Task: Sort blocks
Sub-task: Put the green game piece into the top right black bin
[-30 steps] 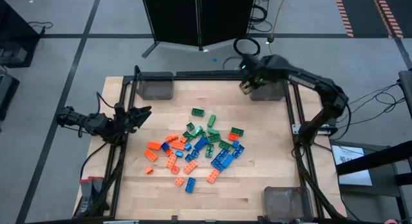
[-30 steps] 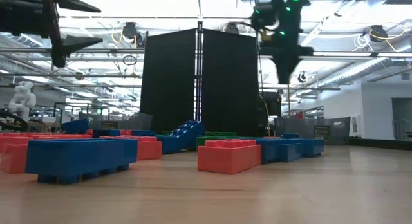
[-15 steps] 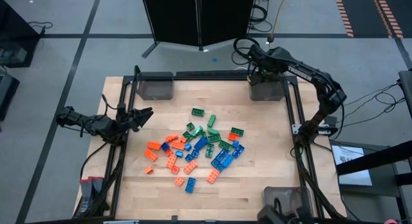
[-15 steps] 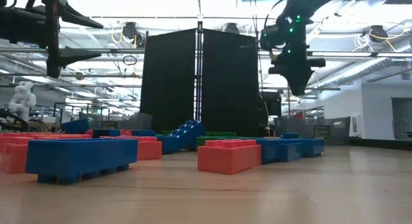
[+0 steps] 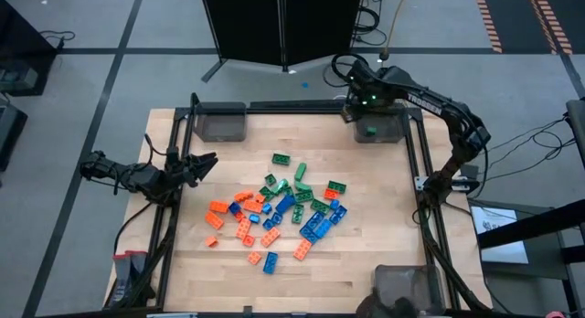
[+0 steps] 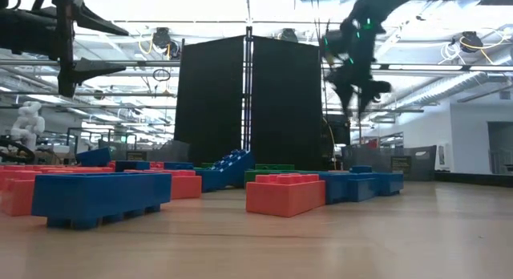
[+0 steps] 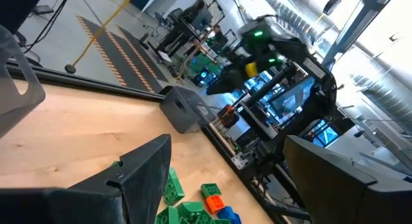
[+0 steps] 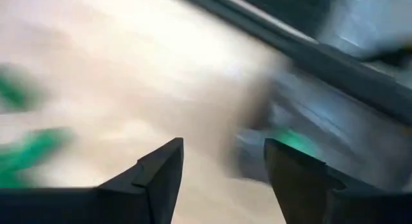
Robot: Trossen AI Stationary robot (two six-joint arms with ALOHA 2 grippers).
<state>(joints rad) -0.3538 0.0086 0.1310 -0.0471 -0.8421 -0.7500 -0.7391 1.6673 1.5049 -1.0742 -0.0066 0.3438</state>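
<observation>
My left tool at left counter edge, fingers apart, empty. Blocks heaped mid-counter, bare wood around. My right tool over far-right bin, fingers apart; green blur inside bin, unclear.

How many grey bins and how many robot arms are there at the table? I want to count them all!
Grey bins: 3, at the far left, the far right and the near right
Robot arms: 2, the left and the right
Total: 5
</observation>
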